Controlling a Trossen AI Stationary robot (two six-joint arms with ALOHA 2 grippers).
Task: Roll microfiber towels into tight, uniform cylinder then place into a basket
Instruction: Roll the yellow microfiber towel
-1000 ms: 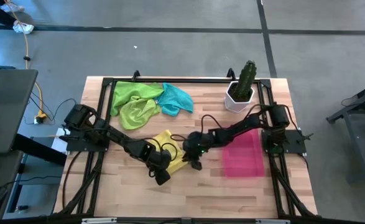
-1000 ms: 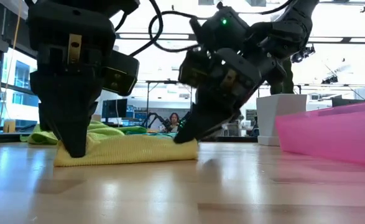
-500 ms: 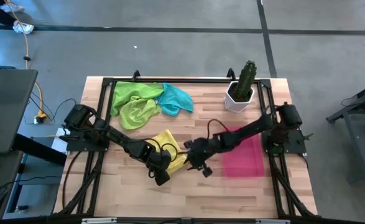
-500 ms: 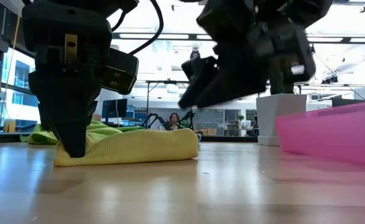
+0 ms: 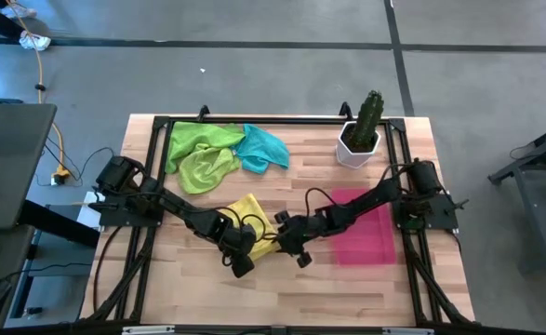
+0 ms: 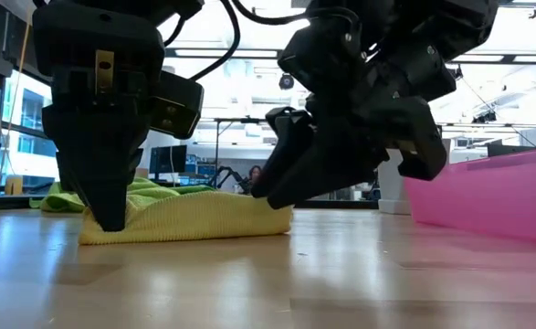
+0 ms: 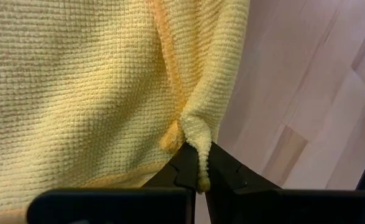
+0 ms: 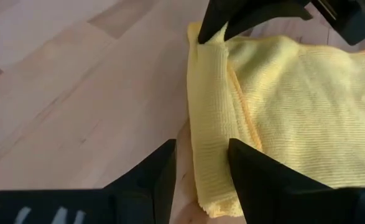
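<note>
A yellow microfiber towel [image 5: 254, 221] lies on the wooden table, its near edge folded over into a narrow roll [image 8: 208, 124]. My left gripper [image 5: 243, 249] is shut on the left end of that roll. My right gripper [image 8: 201, 168] stands open at the roll's right end, one finger on either side, tilted down from the right. Two lime green towels [image 5: 201, 154] and a teal one [image 5: 265, 149] lie bunched at the back left. The pink basket [image 5: 364, 233] sits to the right. My left gripper pinches the rolled near edge at its left end [image 7: 198, 140] between its two fingertips; several layers bunch there. The fingers come steeply from above [image 6: 112, 215]. The towel rests on the table. My right gripper straddles the roll's other end; whether its fingers touch I cannot tell.
A white pot with a green cactus [image 5: 358, 140] stands at the back right, behind the basket. A black frame runs round the table's edges [image 5: 254, 119]. Bare wood lies along the near edge [image 5: 282, 298].
My right gripper has let go of the roll's right end, opened, lifted off, rolled about its own axis, and come back down beside that end. The freed end of the towel has puffed up a little. My left gripper has kept its hold.
</note>
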